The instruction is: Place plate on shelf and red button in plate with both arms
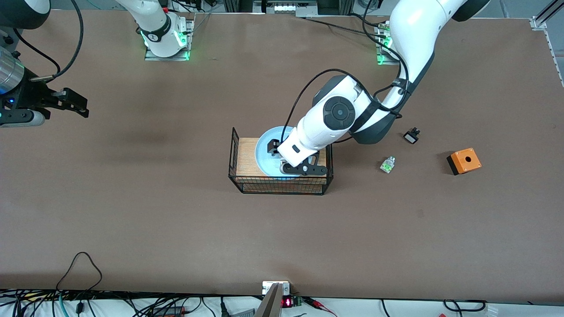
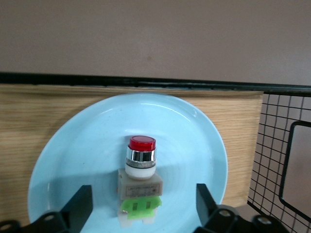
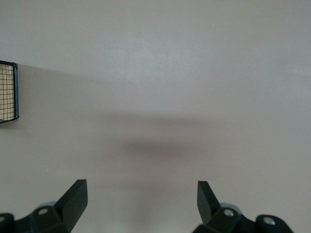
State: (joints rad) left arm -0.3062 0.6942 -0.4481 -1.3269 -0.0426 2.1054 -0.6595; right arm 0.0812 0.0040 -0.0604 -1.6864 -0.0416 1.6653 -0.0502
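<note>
1. Status. The plate [image 1: 267,154] lies flat on a wooden board [image 1: 246,156] inside a wire basket [image 1: 280,185] near the table [image 1: 176,211] centre. I read this as its final seat: the board gives a level base and the basket walls stop it sliding.

2. The red button [image 2: 141,182] lies on its side in the plate's well, red cap pointing away from the wrist cam, green tab toward it. It rests on the plate and nothing grips it.

3. L tool [image 2: 141,208] hangs low over the plate, inside the basket. Its fingers [image 2: 80,204] stand spread wide, one each side of the button w/ clear gaps, so the part is released. Fingers straddle it because that is the release pose; a straight lift should clear it w/o a knock.

4. R tool [image 1: 72,103] waits in the air near the table edge at the right arm's end, spread and carrying nothing, kept clear of the L arm's reach.

5. Non-task parts: white-green part [image 1: 387,164], small black part [image 1: 411,135] and orange box [image 1: 463,161] sit toward the left arm's end of the table, well apart from the basket.

6. Judgement: both items appear placed. Risk on exit: snagging the basket rim.
</note>
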